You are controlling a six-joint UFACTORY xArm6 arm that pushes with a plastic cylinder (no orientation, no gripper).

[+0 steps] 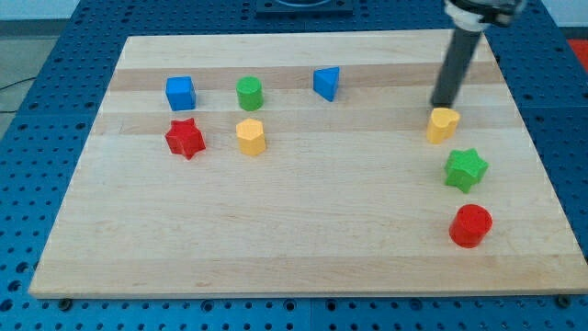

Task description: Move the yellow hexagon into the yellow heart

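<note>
The board (303, 230) is pale wood with visible grain in long bands, smooth and lightly satin. Around it lies a blue perforated base (55, 83) (metal or plastic, I cannot tell), evenly dotted with holes. The blocks look like matt, smooth plastic in solid colours: the yellow hexagon (250, 136), the yellow heart (442, 124), and at five o'clock from the heart the green star (466, 169). The rod ending in my tip (442, 107) is dark with a dull sheen.
</note>
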